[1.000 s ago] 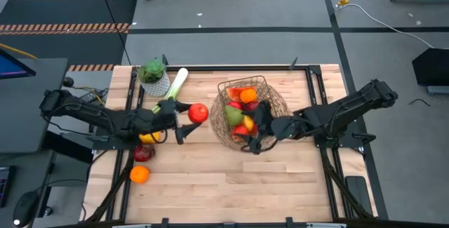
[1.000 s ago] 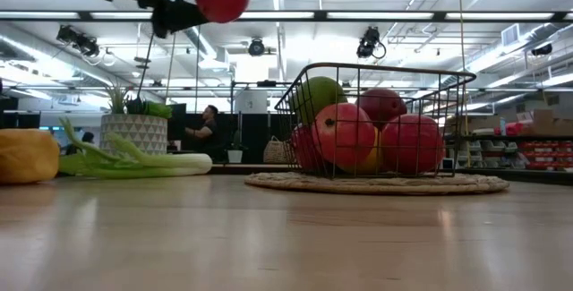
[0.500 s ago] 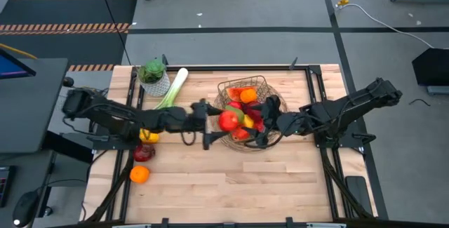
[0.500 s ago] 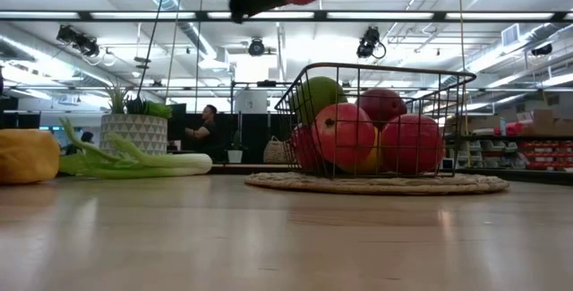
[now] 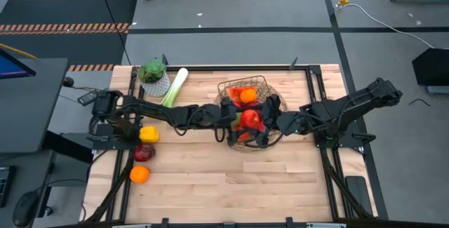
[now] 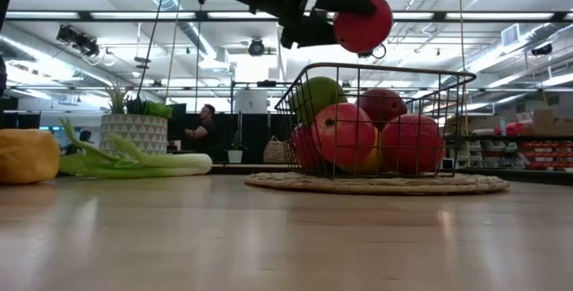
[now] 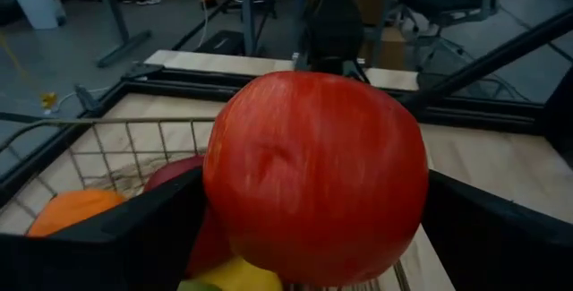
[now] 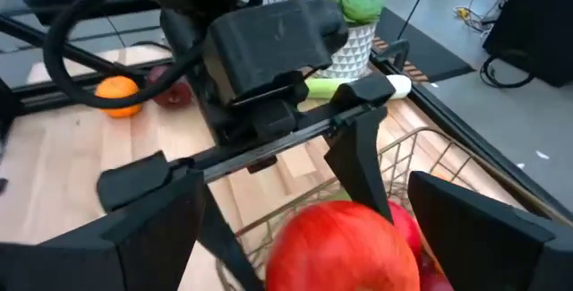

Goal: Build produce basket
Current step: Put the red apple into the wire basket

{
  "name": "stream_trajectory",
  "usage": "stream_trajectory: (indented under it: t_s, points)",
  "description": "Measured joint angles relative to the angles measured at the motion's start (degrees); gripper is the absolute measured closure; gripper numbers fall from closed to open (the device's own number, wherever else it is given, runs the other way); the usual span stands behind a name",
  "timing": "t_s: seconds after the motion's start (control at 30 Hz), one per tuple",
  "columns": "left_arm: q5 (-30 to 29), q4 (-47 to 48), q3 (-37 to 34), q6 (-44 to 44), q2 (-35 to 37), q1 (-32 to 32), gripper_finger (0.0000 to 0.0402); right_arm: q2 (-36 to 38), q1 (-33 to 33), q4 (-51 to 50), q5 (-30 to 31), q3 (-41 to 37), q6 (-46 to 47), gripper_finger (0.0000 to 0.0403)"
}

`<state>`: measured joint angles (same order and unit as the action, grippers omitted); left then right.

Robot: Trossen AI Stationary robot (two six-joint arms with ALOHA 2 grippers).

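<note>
Red apple point(image 7: 315, 175) between left fingers point(image 7: 107, 237).

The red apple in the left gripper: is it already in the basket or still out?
Out: the red apple, clamped in the left gripper, hangs above the basket rim.

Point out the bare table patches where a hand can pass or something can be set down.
Free: the wide front strip of table, right of the orange, and the corner beyond the basket. Crowded: the middle, where the left claw holds an apple over the basket facing the right claw, and the left edge by the leek.
</note>
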<state>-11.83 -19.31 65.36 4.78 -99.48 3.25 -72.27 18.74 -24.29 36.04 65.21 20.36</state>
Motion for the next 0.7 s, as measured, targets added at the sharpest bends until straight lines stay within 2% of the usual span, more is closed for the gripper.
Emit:
stream_trajectory:
  t_s: [0.13, 0.27, 0.4, 0.7]
  points:
    - [0.8, -0.2, 1.0, -0.2, -0.3, -0.1, 0.0015, -0.1, -1.2, -5.6, 1.9, 0.0, -0.1, 0.0010]
    - [0.5, 1.3, 0.8, -1.5, -0.2, 0.3, 0.0015, -1.3, -2.5, -13.9, 3.5, -0.2, 6.8, 0.0010]
    - [0.1, 3.0, 0.6, -1.9, -0.1, 0.5, 0.0015, -1.6, -3.0, -15.5, 3.4, -2.3, 9.6, 0.0010]
    - [0.5, 4.9, 0.6, -1.9, 0.3, -0.1, 0.0015, -1.4, -3.1, -17.7, 3.1, -3.0, 9.2, 0.0010]
